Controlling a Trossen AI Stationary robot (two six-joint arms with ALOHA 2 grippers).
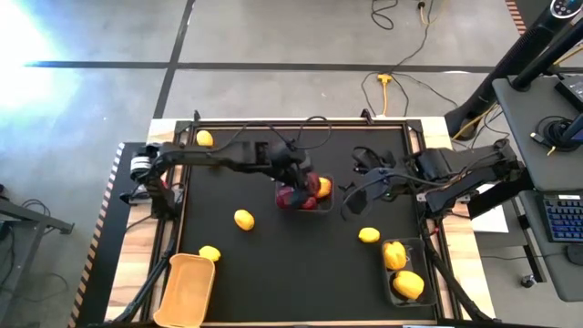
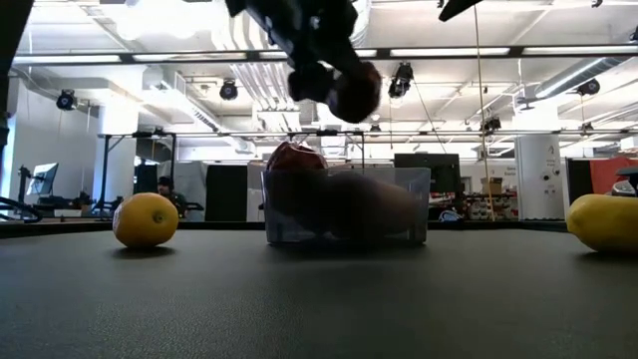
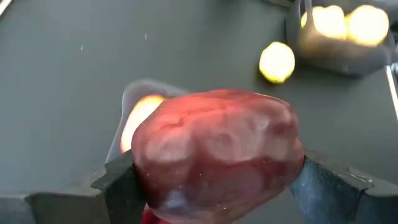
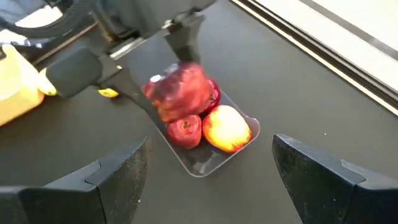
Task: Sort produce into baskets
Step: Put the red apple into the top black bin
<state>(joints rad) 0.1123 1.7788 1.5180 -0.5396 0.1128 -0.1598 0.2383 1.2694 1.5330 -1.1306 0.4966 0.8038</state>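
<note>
Above the clear basket (image 1: 304, 196), near the middle of the black table (image 1: 273, 264), a dark-red fruit (image 3: 214, 155) is clamped between the fingers of the left gripper (image 1: 298, 179). The low view shows the fruit raised clear of the basket rim, not yet resting on the contents. The basket already contains a smaller red fruit (image 4: 185, 132), a red-yellow fruit (image 4: 227, 128) and at least one more dark-red piece.

The right gripper (image 1: 357, 193) hangs just beside the basket on its right, fingers spread and empty.

Four lemons lie loose on the table: one at the far left corner (image 1: 205, 138), one left of centre (image 1: 243, 220), one touching or just beside the yellow-orange basket (image 1: 187, 290), and one near the dark basket (image 1: 405, 273). The yellow-orange basket appears empty; the dark basket holds yellow produce, seemingly peppers.

Judgement: the step in hand is placement of a red fruit into the clear basket. The next move calls for lowering into the free space beside the fruits already stacked, then releasing without knocking any over the low rim. The loose lemons remain to be sorted
</note>
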